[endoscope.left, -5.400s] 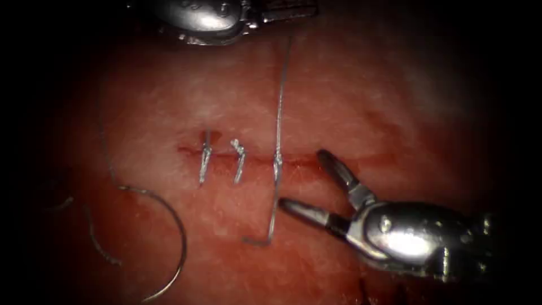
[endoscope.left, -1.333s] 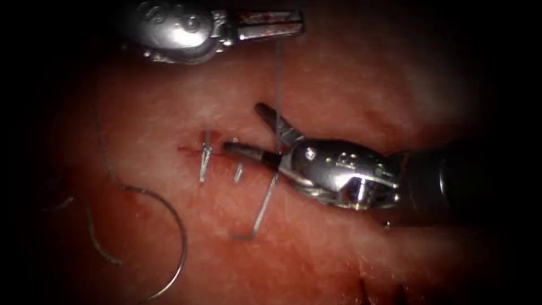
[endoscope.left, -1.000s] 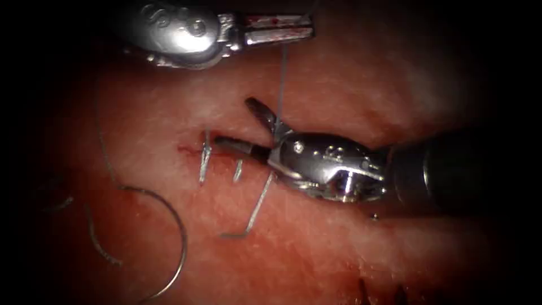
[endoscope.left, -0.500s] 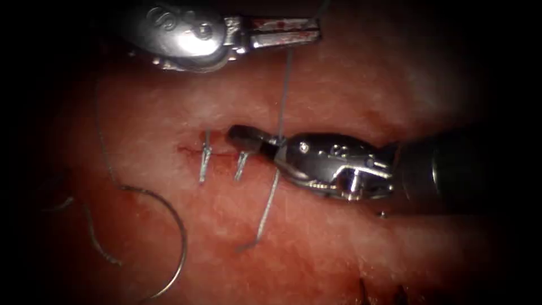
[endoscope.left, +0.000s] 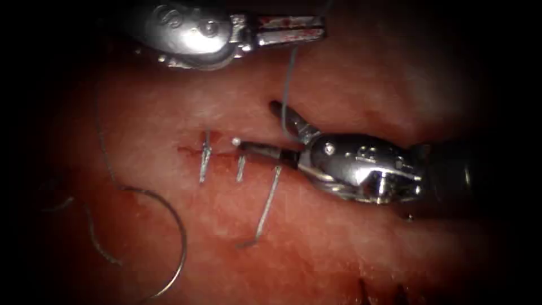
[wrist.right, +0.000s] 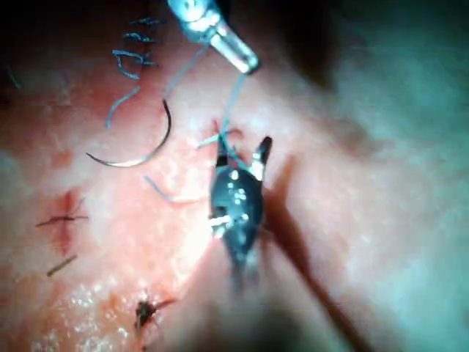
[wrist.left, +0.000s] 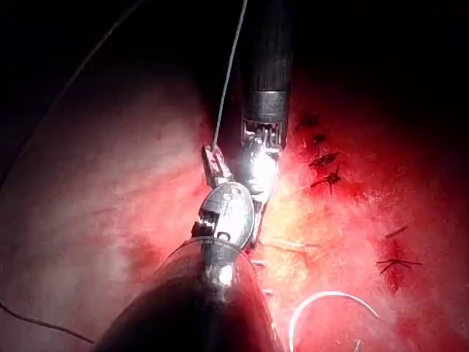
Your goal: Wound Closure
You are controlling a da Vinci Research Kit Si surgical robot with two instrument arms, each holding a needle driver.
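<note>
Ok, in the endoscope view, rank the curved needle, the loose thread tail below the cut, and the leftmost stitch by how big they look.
1. The needle, lying free on the tissue left of the cut, in neither tool.
2. The thread tail, below the cut.
3. The leftmost stitch.

The left tool holds the upper thread; the right tool is open around it.

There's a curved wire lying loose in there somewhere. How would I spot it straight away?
Find the cut across the middle of the tissue, then look below it and toward the left. The needle lies there on the surface, held by neither tool. Unlike the short straight stitches on the cut, it is one long bare arc with thread trailing from its upper end.
</note>
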